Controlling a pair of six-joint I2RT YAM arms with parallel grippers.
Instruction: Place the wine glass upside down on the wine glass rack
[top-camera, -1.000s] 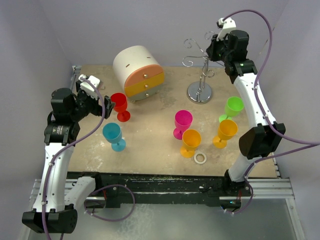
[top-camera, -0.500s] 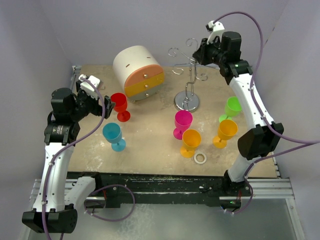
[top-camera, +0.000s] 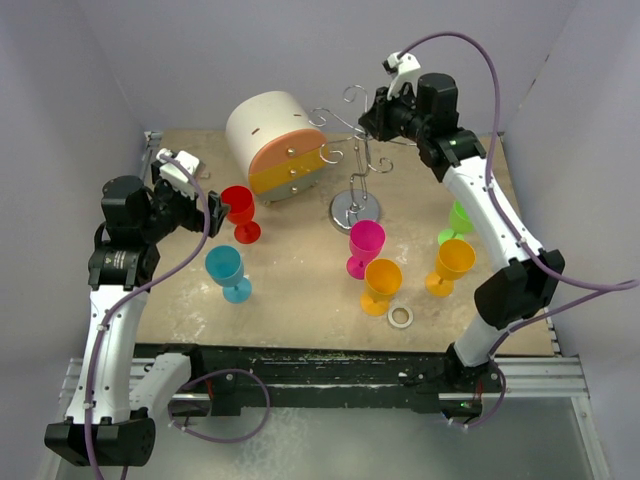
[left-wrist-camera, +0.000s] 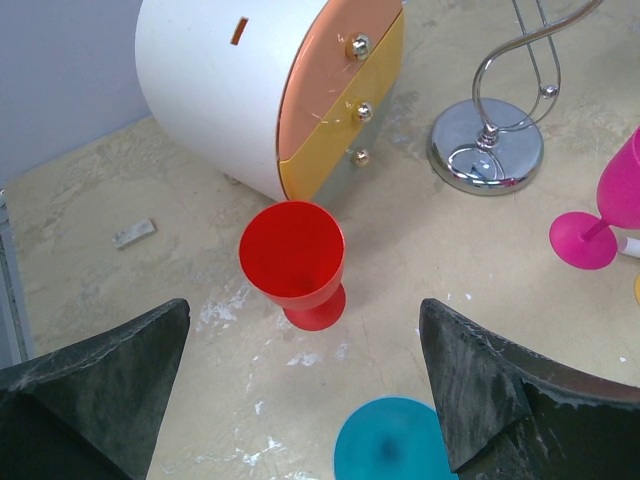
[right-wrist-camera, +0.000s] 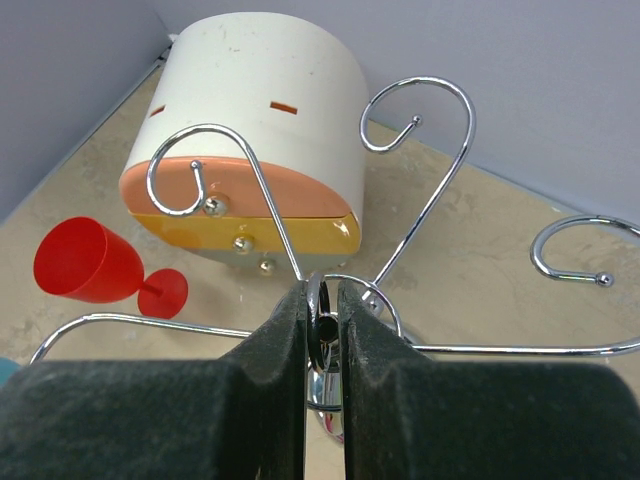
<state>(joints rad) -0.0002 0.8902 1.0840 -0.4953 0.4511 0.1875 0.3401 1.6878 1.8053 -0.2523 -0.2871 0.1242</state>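
Silver wire rack (top-camera: 355, 210), curled arms; right claw (right-wrist-camera: 322, 302) clamps its top; left claw (left-wrist-camera: 305, 325) wide.

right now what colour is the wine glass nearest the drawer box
The wine glass is red, clearest in the left wrist view.

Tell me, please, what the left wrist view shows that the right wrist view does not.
Only the left wrist view shows the pink glass, the wine glass rack down at its round base, and the open left gripper. Only the right wrist view shows the rack's curled arms and the right gripper shut on the rack's top. Both show the drawer box and the upright red glass.
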